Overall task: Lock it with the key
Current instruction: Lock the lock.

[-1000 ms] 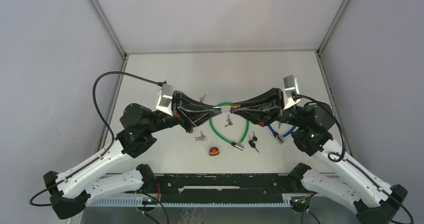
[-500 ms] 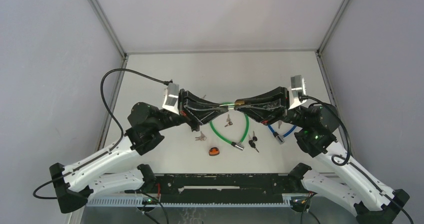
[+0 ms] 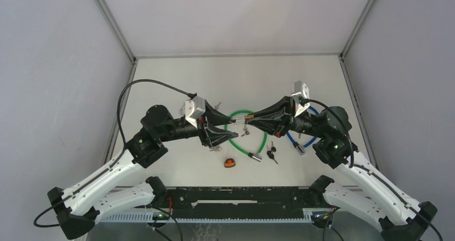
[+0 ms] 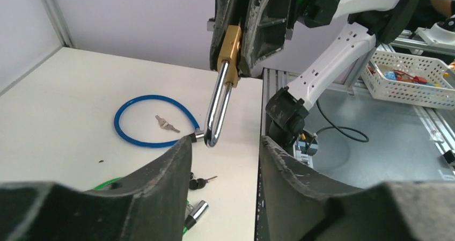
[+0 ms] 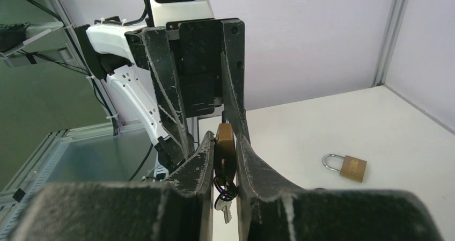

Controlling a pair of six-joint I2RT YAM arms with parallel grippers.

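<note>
My right gripper [image 5: 225,137] is shut on a brass padlock [image 5: 224,144] and holds it above the table. In the left wrist view the padlock [image 4: 231,50] has its chrome shackle [image 4: 219,104] pointing down toward my left gripper [image 4: 225,143]. That gripper stands open, and the shackle tip hangs just beyond its left finger [image 4: 171,166] without touching. A key [image 5: 226,211] on a ring lies on the table beyond the padlock body. From above, the padlock [image 3: 250,114] hangs between my left gripper [image 3: 224,128] and right gripper [image 3: 253,116]. Whether a key sits in the keyhole is hidden.
On the table lie a green cable lock [image 3: 261,141], a blue cable lock [image 4: 140,140] with keys [image 4: 167,125] inside its loop, black keys [image 3: 272,153], loose keys [image 3: 215,147] and an orange object [image 3: 229,163]. A second brass padlock [image 5: 347,167] lies flat. A white basket [image 4: 408,74] stands off the table.
My left gripper has opened and moved down. My right gripper still grips the padlock and has turned a little.
</note>
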